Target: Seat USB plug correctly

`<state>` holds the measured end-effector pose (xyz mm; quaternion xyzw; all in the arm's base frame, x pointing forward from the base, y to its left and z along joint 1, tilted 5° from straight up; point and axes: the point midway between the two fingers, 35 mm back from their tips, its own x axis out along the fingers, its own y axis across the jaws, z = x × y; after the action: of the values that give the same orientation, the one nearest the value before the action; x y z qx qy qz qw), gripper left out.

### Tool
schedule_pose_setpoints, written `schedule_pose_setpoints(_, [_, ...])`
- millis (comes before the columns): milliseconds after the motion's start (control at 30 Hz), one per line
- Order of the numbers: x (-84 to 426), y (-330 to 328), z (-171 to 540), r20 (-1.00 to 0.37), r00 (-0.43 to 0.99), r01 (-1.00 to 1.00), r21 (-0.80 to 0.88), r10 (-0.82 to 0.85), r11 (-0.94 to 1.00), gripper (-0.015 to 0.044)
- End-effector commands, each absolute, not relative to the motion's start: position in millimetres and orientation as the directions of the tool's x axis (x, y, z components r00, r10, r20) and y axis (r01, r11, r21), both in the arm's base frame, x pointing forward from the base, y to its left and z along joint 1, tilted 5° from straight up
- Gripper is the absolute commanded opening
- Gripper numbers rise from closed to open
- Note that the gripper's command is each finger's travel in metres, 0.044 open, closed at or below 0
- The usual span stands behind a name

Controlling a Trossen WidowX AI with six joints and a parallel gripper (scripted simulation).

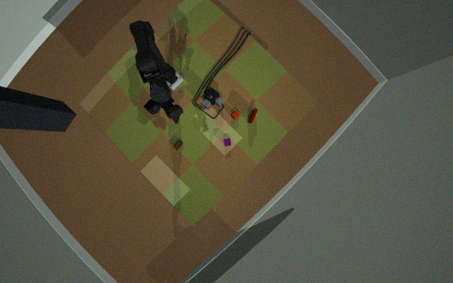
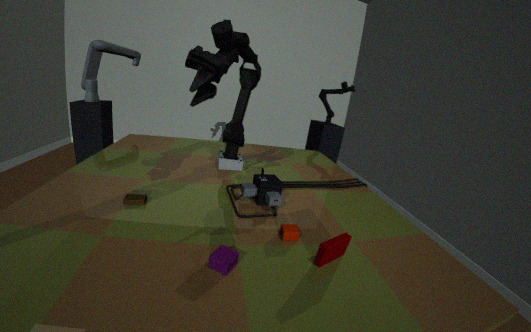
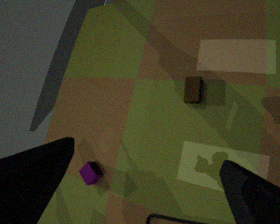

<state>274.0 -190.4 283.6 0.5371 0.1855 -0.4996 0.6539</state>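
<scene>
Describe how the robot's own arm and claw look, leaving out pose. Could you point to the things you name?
The arm (image 1: 147, 60) (image 2: 242, 100) is matte black throughout, with chunky angular joint housings and slimmer links, on a pale base block (image 2: 231, 162). The claw (image 1: 164, 112) (image 2: 198, 98) (image 3: 149, 156) has two black, tapering, wedge-like fingers. Markings can't be made out.

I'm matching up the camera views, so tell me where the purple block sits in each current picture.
Top: the purple block is just right of and below centre.
Exterior: lower middle, slightly left of centre.
Wrist: lower left, beside the left-hand finger in the image.
Shared landmark: the brown block.
</scene>
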Motion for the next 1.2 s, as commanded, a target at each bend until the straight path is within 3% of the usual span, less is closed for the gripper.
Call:
schedule_pose_setpoints(0, [302.3,-134.3,240.7,-0.873,0.404,0.897,0.437,-0.272,-0.069,0.0440])
schedule_pose_setpoints(167, [316.6,-44.7,185.7,-0.963,0.265,0.963,0.267,-0.047,-0.033,0.0440])
schedule_pose_setpoints(333, [300.0,34.8,142.8,-0.995,0.060,0.998,0.062,0.082,0.023,0.0440])
schedule_pose_setpoints(1167, [299.8,39.2,125.7,-0.995,0.051,0.998,0.053,0.086,0.025,0.0440])
